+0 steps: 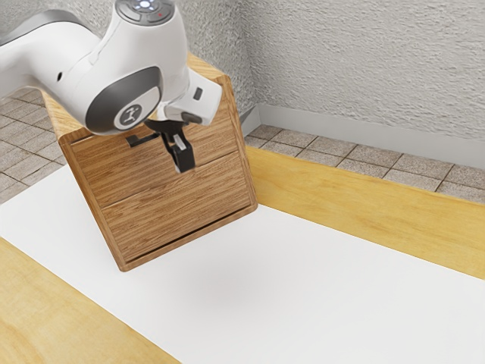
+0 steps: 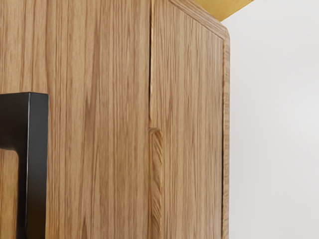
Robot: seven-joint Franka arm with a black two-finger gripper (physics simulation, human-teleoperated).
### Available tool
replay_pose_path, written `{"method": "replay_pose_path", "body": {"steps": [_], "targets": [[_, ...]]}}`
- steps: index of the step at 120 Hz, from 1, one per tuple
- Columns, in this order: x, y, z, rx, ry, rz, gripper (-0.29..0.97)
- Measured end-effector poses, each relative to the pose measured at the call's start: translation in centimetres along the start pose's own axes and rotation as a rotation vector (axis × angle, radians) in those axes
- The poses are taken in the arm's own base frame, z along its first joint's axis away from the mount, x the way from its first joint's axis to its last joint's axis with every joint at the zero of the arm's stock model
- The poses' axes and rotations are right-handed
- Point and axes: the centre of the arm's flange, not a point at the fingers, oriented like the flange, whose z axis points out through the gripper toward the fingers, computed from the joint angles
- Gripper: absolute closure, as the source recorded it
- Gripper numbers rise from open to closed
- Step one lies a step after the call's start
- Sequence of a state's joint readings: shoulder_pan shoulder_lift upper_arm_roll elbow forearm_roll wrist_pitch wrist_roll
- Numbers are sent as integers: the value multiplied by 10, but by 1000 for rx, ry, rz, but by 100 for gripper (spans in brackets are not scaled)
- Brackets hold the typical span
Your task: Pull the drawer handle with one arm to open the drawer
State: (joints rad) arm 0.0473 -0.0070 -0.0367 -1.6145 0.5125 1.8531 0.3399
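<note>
Drawer [image 1: 129, 171] looks shut, unpulled; our gripper [image 1: 179, 158] hangs by its handle [image 1: 142, 139], upper left; whether it grips, we cannot tell.

Drawer cabinet [image 1: 178, 201]: warm brown wood, fine darker grain streaks along the fronts.
Drawer handle [image 2: 31, 164]: plain black.
Arm [image 1: 148, 45]: glossy white shell, grey joint cap.
Gripper [image 1: 182, 161]: black.
Table [image 1: 318, 296]: white top between honey-yellow wood-grain bands.
Floor [image 1: 394, 163]: grey-brown square tiles, pale joints.
Wall [image 1: 364, 61]: grey, rough speckled plaster.
</note>
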Motion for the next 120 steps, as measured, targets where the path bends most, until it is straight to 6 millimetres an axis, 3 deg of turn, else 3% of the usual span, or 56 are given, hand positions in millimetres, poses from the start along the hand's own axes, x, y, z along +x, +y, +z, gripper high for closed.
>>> {"method": "replay_pose_path", "body": {"steps": [30,76,99,120], "targets": [[-3,-9,2,8,2,-14,0],[-5,-17,29,-1,-27,-26,-2],[-4,-18,29,1,-20,-30,24],[-8,-24,26,6,-16,-43,35]]}}
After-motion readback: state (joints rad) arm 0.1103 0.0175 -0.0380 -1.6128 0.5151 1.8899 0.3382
